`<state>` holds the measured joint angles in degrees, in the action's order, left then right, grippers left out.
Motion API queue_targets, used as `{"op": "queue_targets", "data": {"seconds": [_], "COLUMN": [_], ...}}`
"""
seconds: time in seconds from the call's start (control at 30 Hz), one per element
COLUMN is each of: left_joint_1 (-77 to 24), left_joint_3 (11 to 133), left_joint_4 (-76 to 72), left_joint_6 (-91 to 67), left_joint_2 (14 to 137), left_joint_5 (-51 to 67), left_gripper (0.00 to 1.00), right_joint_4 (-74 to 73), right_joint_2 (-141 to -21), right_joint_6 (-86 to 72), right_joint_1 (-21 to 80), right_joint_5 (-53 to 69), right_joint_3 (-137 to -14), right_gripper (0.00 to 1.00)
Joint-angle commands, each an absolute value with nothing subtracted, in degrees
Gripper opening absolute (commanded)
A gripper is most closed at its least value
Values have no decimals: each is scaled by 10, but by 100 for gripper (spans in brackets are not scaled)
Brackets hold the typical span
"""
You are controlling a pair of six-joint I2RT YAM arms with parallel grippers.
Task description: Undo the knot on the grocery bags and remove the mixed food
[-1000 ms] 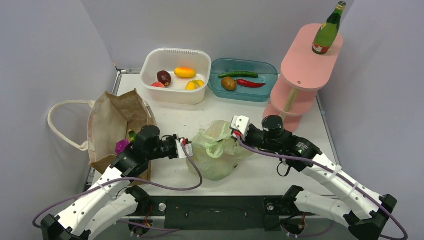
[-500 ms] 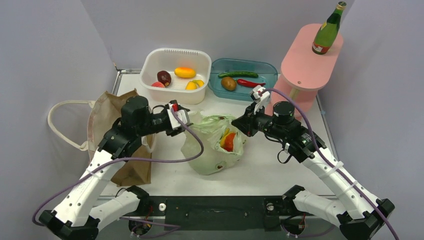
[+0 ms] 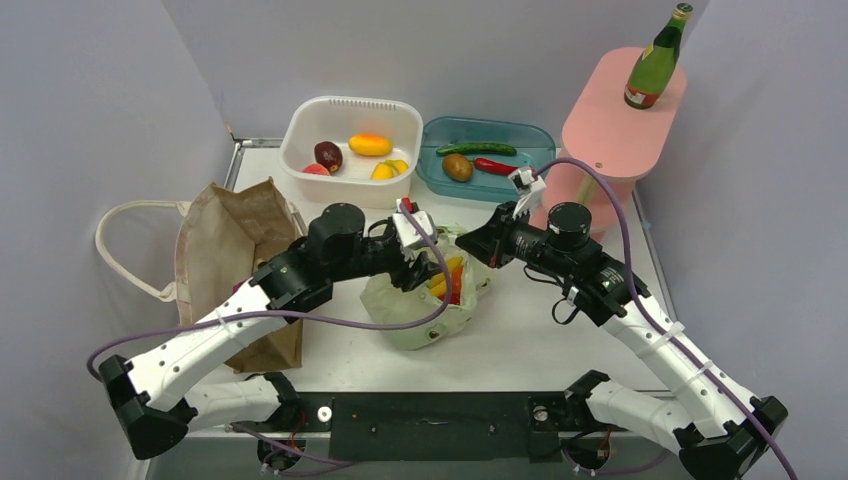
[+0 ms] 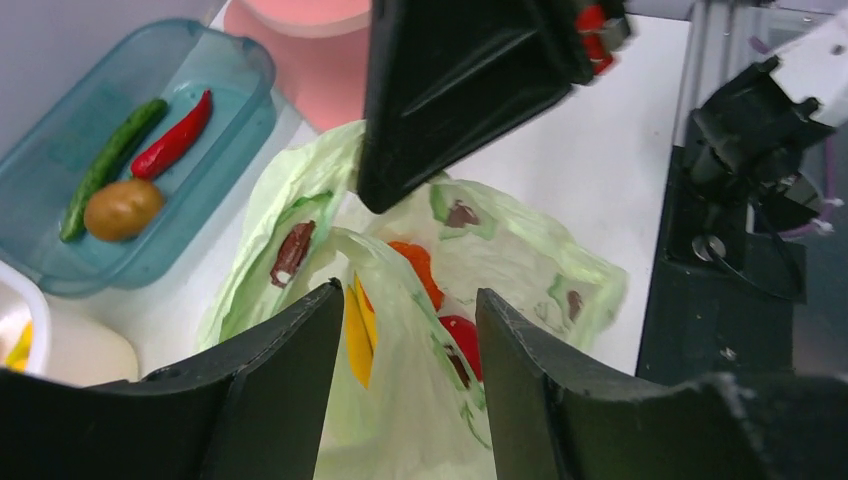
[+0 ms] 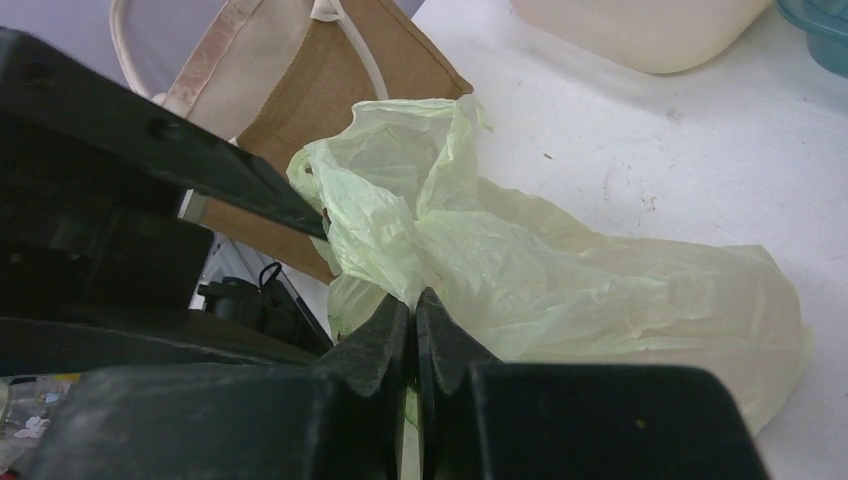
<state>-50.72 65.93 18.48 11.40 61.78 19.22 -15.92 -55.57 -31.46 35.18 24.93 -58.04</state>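
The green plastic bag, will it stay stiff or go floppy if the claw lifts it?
Probably floppy: the thin, crinkly pale green plastic bag bunches into folds where the right claw pinches it. It likely sags, since red and yellow food sits inside.

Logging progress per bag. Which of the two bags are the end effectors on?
The pale green plastic bag: the right end effector pinches its film, the left end effector is open at its rim. The brown paper bag lies unheld.
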Motion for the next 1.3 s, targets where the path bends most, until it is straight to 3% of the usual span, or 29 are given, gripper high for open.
{"op": "queue_targets", "data": {"seconds": [0.0,0.03,0.1,0.17,0.23,0.47,0.7,0.87,0.93,0.97,1.03,1.2,1.27], "left_joint_1": [-515,-516,-515,-505,-477,-395,-396,-448,-470,-477,-479,-480,-480], "left_joint_3": [670,677,680,673,649,540,425,402,413,426,451,484,488], "left_joint_4": [112,114,127,145,164,334,508,527,514,511,507,482,469], "left_joint_6": [58,58,68,80,88,166,361,419,396,389,365,312,312], "left_joint_2": [661,674,680,655,604,430,379,377,379,379,379,371,372], "left_joint_5": [116,101,85,89,128,169,146,150,147,158,179,201,197], "left_gripper": [51,51,40,13,0,0,0,0,0,0,5,8,8], "right_joint_4": [-111,-117,-135,-165,-197,-296,-392,-444,-452,-455,-469,-512,-502], "right_joint_2": [-548,-546,-540,-531,-503,-458,-478,-485,-476,-470,-450,-421,-423], "right_joint_6": [-338,-335,-325,-312,-299,-276,-250,-192,-152,-133,-71,27,28], "right_joint_1": [352,351,350,341,319,185,178,203,227,244,267,284,306], "right_joint_5": [256,256,249,241,222,176,142,172,189,197,197,214,228], "right_joint_3": [-576,-577,-581,-587,-586,-537,-502,-508,-534,-545,-582,-697,-726], "right_gripper": [0,0,0,0,0,0,0,0,19,38,59,80,80]}}
